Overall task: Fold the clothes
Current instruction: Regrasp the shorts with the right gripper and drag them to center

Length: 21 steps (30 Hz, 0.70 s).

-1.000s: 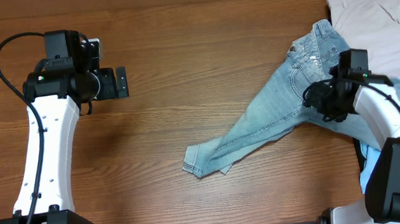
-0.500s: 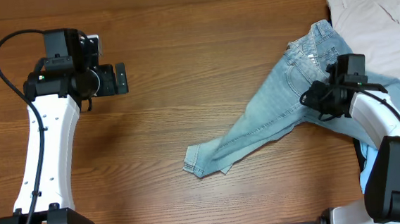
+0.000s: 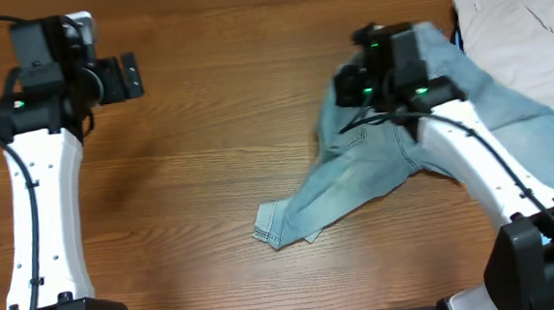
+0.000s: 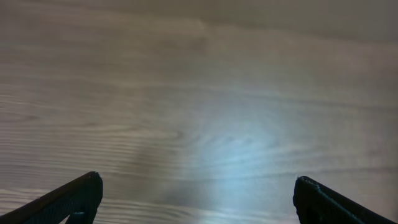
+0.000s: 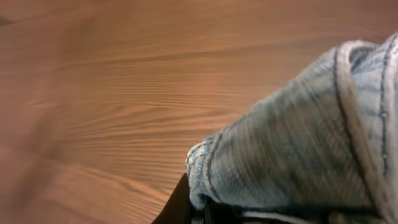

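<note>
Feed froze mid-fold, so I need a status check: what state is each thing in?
jeans: unfolded, bunched, one end gripped, leg hem on the table.
right gripper: shut on the jeans.
left gripper: open, empty.
beige trousers: lying spread at the far right corner.

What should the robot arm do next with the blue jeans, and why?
Probably pull the jeans toward the middle of the table and lay them flat. The right gripper has its jaws shut on a denim edge, the cloth is bunched and lies right by the beige trousers, so it needs room before folding.
</note>
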Motion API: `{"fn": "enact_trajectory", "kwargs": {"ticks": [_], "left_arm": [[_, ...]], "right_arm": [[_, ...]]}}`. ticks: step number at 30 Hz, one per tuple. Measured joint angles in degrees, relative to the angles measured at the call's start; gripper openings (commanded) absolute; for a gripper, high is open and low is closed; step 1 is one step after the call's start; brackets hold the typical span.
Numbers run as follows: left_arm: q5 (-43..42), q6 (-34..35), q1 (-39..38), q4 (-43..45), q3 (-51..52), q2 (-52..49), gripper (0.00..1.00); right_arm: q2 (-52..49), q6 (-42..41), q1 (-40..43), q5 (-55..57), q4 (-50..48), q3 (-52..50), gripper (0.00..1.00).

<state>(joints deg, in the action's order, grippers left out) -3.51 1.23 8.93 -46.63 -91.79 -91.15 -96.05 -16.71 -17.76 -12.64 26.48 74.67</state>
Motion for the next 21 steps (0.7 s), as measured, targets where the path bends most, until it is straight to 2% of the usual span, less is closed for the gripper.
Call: {"fn": "enact_trajectory", "kwargs": {"ticks": [4, 9, 13, 14, 15, 17, 18, 21], "left_arm": [[0.37, -0.15, 2.62, -0.04, -0.46, 0.0, 1.0], [0.66, -0.15, 5.05, -0.04, -0.46, 0.0, 1.0], [0.79, -0.15, 5.9, -0.04, -0.46, 0.0, 1.0], [0.79, -0.15, 6.05, -0.04, -0.46, 0.0, 1.0], [0.79, -0.15, 6.08, -0.07, -0.46, -0.02, 1.0], [0.79, -0.15, 6.08, -0.07, -0.46, 0.0, 1.0], [0.79, -0.15, 6.08, -0.11, -0.46, 0.0, 1.0], [0.79, -0.15, 6.08, -0.37, -0.46, 0.0, 1.0]], "right_arm": [[-1.03, -2.47, -6.8, 0.42, -6.97, 0.0, 0.04], [-6.93, -6.01, -14.14, -0.37, -14.23, 0.02, 0.05], [-10.75, -8.48, -19.69, -1.64, -16.59, 0.13, 0.14], [-11.17, -8.81, -21.18, -1.95, -16.41, 0.39, 0.18], [-11.39, -9.03, -22.77, -2.19, -15.89, 0.87, 0.27], [-11.47, -9.03, -25.97, -2.86, -13.44, 2.69, 0.48], [-11.47, -8.85, -27.61, -3.17, -10.58, 4.52, 0.62], [-11.47, -7.89, -30.34, -3.1, -0.87, 9.81, 0.81]]}}
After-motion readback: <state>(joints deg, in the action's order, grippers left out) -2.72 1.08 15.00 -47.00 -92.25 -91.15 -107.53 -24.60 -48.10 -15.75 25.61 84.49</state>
